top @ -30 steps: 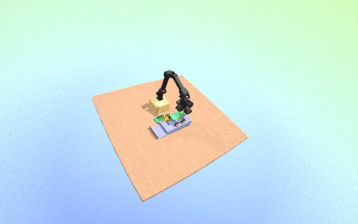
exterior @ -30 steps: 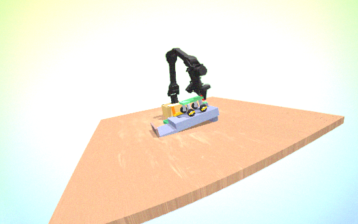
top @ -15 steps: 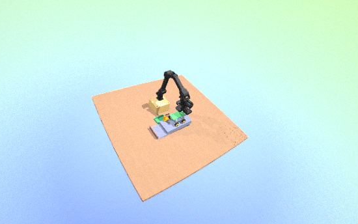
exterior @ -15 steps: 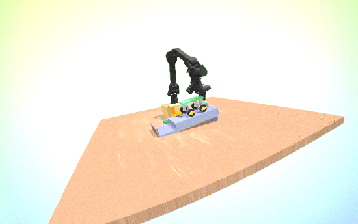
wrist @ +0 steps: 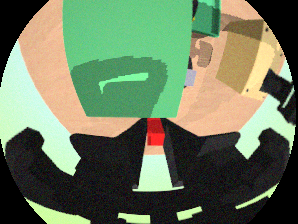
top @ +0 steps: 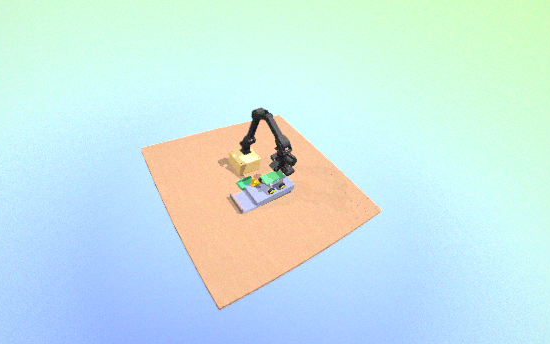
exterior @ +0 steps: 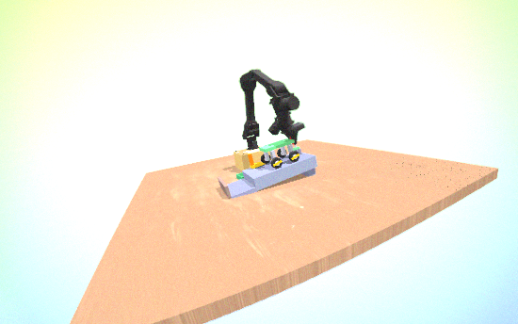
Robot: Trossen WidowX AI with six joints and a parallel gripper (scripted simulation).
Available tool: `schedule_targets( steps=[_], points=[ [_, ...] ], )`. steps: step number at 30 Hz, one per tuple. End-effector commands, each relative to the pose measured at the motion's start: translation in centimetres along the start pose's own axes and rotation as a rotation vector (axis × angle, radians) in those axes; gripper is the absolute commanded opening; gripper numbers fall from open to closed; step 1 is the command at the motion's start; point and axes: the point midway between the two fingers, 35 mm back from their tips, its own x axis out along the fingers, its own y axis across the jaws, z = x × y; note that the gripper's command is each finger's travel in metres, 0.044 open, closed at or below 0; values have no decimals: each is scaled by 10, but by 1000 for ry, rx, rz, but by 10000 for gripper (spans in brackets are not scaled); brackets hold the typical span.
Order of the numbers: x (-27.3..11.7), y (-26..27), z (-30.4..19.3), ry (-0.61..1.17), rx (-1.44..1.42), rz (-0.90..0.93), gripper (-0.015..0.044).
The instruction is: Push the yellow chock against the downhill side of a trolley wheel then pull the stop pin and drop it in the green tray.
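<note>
- Pincer (top: 286,171) (exterior: 294,140) (wrist: 152,117): nearly closed, pinching red-headed stop pin (wrist: 155,138) at ramp's (top: 270,195) (exterior: 278,174) uphill end.
- Trolley (top: 272,178) (exterior: 277,145) (wrist: 127,45): on ramp, right beside pincer.
- Chock (top: 254,182) (exterior: 252,162): near trolley's downhill end; wheel contact unclear.

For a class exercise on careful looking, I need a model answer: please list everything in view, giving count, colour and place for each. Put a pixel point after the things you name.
Square wooden board: one, tan (top: 210,240) (exterior: 198,245), beneath everything.
Sloping ramp: one, grey-blue (top: 269,196) (exterior: 273,176), on the board.
Flat-topped trolley: one, green (top: 272,177) (exterior: 277,145) (wrist: 127,40), black wheels with yellow hubs, on the ramp.
Chock handle: one, orange (top: 253,182) (exterior: 250,160), at the trolley's downhill end.
Shallow tray: one, green (top: 240,186) (exterior: 239,176) (wrist: 218,25), beside the ramp.
Stop pin head: one, red (wrist: 156,137), at the trolley's uphill end, between the claw's fingers.
Boxy block: one, pale yellow (top: 237,162) (exterior: 239,161) (wrist: 235,60), under the arm's foot.
Jointed arm: one, black (top: 279,132) (exterior: 250,105), above the ramp.
Two-fingered claw: one, black (top: 283,172) (exterior: 295,140) (wrist: 156,131), closed on the pin head.
</note>
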Motion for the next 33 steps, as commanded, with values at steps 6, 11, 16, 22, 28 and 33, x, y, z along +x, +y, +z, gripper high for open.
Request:
schedule_targets(
  steps=[6, 11, 16, 22, 28, 33],
  points=[
    [-8, 0, -1, 2, -3, 6, 0],
    [-11, 0, -1, 2, -3, 6, 0],
    [-14, 0, -1, 2, -3, 6, 0],
    [-17, 0, -2, 2, -3, 6, 0],
    [-21, 0, -2, 2, -3, 6, 0],
    [-23, 0, -2, 1, -3, 6, 0]
  ],
)
